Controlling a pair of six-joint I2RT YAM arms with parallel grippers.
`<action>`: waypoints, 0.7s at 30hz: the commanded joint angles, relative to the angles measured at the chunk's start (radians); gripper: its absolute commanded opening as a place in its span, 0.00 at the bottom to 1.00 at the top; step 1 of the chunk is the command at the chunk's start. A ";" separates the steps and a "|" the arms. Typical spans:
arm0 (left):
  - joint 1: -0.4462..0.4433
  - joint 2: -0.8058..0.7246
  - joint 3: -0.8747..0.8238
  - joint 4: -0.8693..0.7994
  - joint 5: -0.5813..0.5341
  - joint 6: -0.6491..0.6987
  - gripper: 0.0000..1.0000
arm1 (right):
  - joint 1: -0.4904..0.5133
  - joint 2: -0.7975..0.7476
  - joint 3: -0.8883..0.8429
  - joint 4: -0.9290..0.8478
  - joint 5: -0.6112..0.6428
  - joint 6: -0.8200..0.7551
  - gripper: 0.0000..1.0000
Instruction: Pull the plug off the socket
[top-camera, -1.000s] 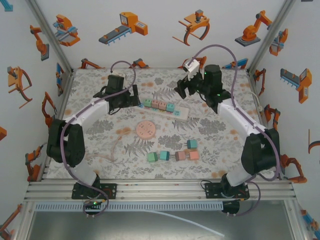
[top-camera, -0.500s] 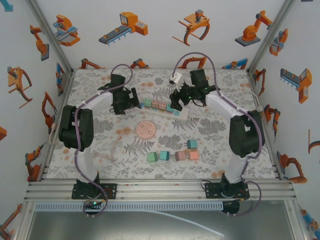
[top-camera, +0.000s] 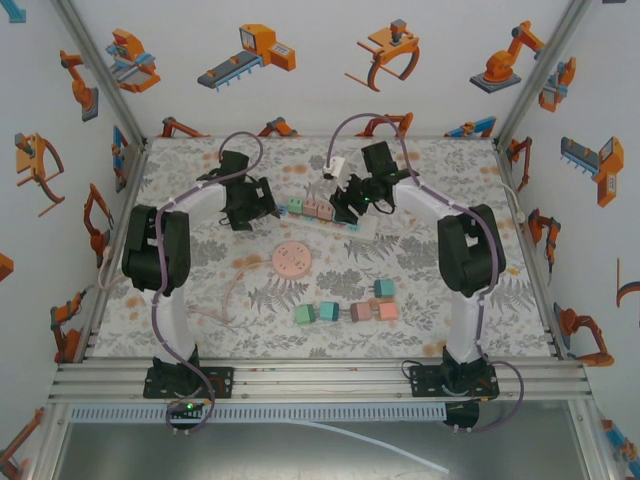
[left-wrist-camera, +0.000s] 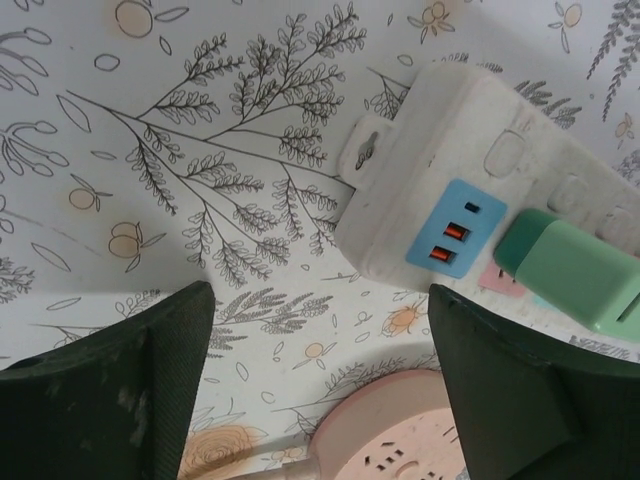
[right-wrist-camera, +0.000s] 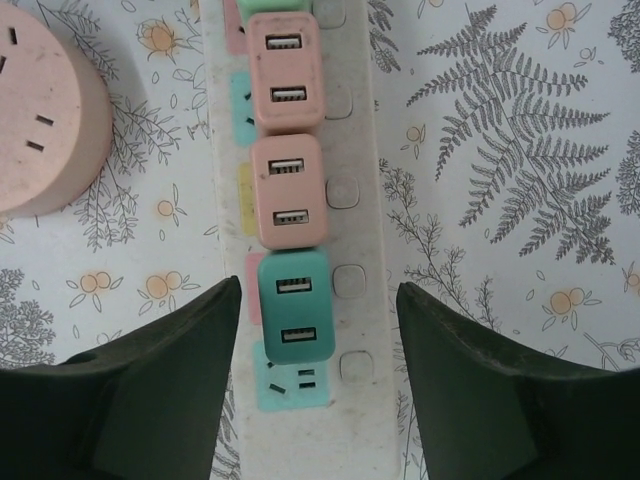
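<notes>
The power strip (top-camera: 366, 228) lay at the far middle of the floral surface (top-camera: 430, 270). The right hand (right-wrist-camera: 318, 300) was open, its fingers either side of the seated teal plug (right-wrist-camera: 294, 305) without touching it. The left hand (left-wrist-camera: 320, 310) hung open and empty over the strip's other end.

The setting is an enclosed robotics test cell in a laboratory. White wall panels (top-camera: 320, 100) carrying printed robot pictures (top-camera: 248, 55) stand inside an aluminium profile frame (top-camera: 97, 70), and the left arm (top-camera: 160, 250) and right arm (top-camera: 465, 250) are bolted to a slotted rail (top-camera: 320, 372) at the near table edge (the table cover (top-camera: 430, 285) is a floral-print sheet). Purple cables (top-camera: 368, 114) run along both arms.
</notes>
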 joint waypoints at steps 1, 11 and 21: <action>0.003 0.027 0.003 0.022 0.028 -0.001 0.75 | 0.017 0.016 0.031 -0.043 0.019 -0.067 0.56; 0.003 0.044 0.014 -0.014 0.001 -0.004 0.71 | 0.039 0.036 0.031 -0.077 0.051 -0.137 0.42; 0.004 0.071 0.031 -0.067 -0.023 -0.011 0.67 | 0.041 -0.006 0.037 -0.039 0.000 -0.134 0.30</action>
